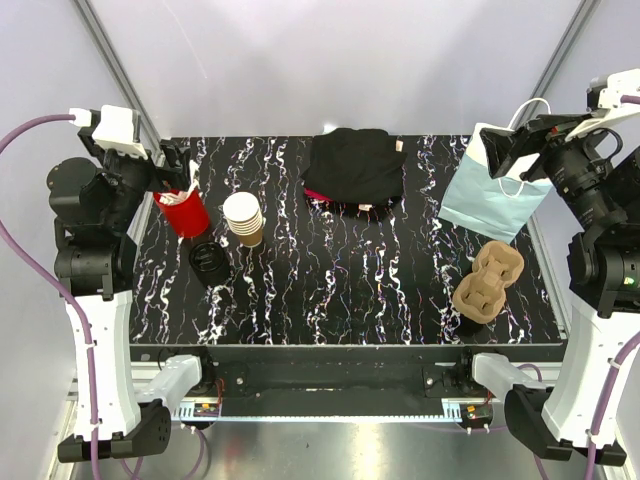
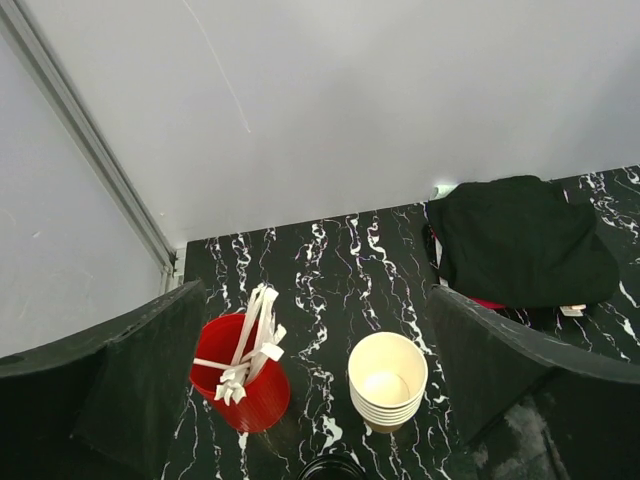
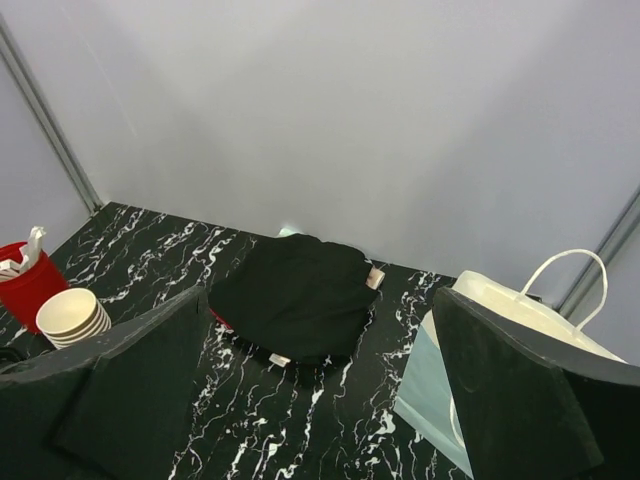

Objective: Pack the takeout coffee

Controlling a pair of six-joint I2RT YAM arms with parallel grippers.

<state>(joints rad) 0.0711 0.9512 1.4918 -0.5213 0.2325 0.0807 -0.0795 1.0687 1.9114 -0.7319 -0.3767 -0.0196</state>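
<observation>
Round black lid (image 1: 207, 260) lies at five o'clock from the left gripper (image 1: 177, 166), fingers spread (right gripper (image 1: 510, 153) likewise, well apart).

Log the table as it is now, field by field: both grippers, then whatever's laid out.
left gripper: open, raised, holding nothing
right gripper: open, raised, holding nothing
red straw cup: upright, back left
cup stack: upright, right of the red straw cup
round black lid: on the table, nearer than the cup stack
blue paper bag: back right
cup carrier: front right, wells empty
black cloth: back centre
</observation>
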